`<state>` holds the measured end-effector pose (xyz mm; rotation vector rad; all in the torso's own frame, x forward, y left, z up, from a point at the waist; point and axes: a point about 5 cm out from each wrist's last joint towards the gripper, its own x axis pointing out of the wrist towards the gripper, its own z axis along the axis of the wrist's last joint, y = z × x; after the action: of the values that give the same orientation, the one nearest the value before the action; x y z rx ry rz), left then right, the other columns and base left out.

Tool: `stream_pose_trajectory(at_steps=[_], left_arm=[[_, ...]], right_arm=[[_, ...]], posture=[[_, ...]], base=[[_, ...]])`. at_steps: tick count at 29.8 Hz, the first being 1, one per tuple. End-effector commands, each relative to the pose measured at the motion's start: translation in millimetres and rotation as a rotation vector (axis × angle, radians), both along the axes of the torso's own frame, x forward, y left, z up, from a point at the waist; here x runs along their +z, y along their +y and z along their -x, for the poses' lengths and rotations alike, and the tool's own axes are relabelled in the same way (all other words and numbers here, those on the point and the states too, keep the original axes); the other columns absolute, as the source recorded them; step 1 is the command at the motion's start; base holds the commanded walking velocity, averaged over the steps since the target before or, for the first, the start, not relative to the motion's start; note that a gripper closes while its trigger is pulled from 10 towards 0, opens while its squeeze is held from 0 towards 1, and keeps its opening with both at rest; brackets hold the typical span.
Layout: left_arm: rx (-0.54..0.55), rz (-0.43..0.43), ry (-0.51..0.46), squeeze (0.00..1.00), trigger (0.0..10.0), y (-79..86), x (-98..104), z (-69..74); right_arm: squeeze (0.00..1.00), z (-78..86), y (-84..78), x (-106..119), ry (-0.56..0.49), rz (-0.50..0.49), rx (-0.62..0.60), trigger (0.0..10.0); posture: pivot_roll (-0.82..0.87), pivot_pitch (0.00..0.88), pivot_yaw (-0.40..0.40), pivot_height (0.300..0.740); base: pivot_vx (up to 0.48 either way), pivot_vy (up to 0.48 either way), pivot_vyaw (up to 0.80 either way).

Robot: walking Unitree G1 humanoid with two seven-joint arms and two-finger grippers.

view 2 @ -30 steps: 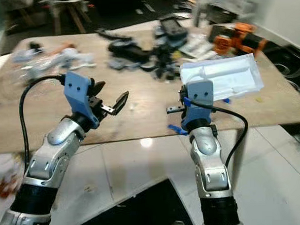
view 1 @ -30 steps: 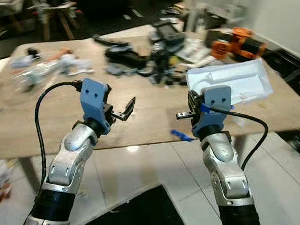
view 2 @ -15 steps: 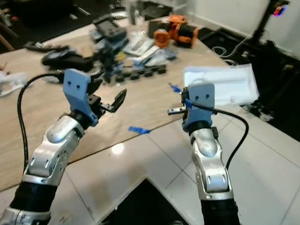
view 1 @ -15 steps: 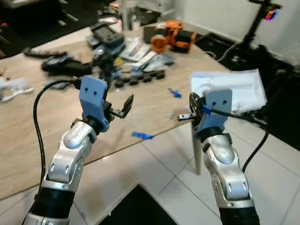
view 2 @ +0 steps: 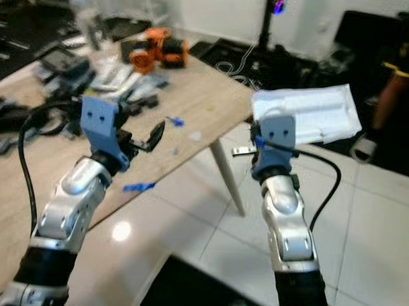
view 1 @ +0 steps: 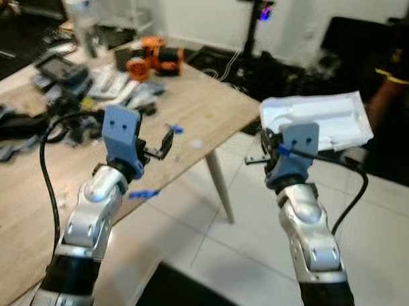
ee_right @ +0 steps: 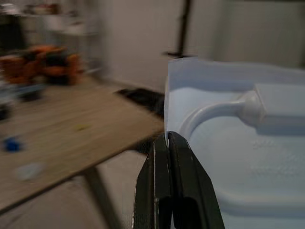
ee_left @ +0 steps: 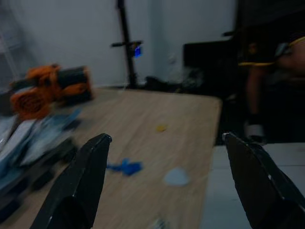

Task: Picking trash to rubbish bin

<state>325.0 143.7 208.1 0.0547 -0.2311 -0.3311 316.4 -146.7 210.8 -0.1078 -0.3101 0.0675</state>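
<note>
A white moulded plastic tray [view 1: 320, 119], a piece of packaging trash, is held up in the air by my right gripper [view 1: 261, 157]. In the right wrist view the two black fingers [ee_right: 172, 191] are pinched together on the white plastic tray's [ee_right: 248, 157] near edge. My left gripper [view 1: 166, 141] is raised over the wooden table's [view 1: 212, 113] corner, open, with nothing between its fingers. In the left wrist view its black fingers [ee_left: 81, 186] stand wide apart, facing the table's [ee_left: 143, 143] end.
The table carries clutter: an orange power tool [view 1: 153, 57], papers and black gadgets [view 1: 59, 74], small blue scraps [view 1: 144, 193]. White tiled floor [view 1: 242, 228] lies to the right of the table's leg [view 1: 218, 187]. A person [view 1: 395, 72] and a black stand [view 1: 253, 20] are at the back.
The whole picture has swung to the right: the table has slid left and the tiled floor has come into view. Both arms keep their pose, the right one still holding the tray.
</note>
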Motion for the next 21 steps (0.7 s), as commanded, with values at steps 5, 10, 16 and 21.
stream_pose_trajectory(at_steps=[5,10,16,21], left_arm=[[0.071,-0.042,0.055,0.00,10.0,20.1,-20,3.3],[0.112,-0.044,0.084,0.00,10.0,31.5,-30,4.7],[0.124,-0.038,0.132,0.00,10.0,42.0,-44,6.7],[0.132,-0.034,0.155,0.00,10.0,42.4,-53,9.1]], right_arm=[[0.00,2.6,-3.9,-23,0.069,-0.039,-0.027,10.0],[0.00,4.4,-8.2,-39,0.119,-0.075,-0.041,10.0],[0.00,11.5,-5.0,-74,0.236,-0.085,-0.006,10.0],[0.00,14.1,-10.9,-87,0.274,-0.120,-0.045,10.0]], posture=[[0.00,0.128,0.088,0.740],[0.00,0.134,0.089,0.740],[0.00,0.141,0.082,0.740],[0.00,0.143,0.081,0.740]], base=[[0.000,0.000,-0.80],[0.000,0.000,-0.80],[0.000,0.000,-0.80],[0.000,0.000,-0.80]])
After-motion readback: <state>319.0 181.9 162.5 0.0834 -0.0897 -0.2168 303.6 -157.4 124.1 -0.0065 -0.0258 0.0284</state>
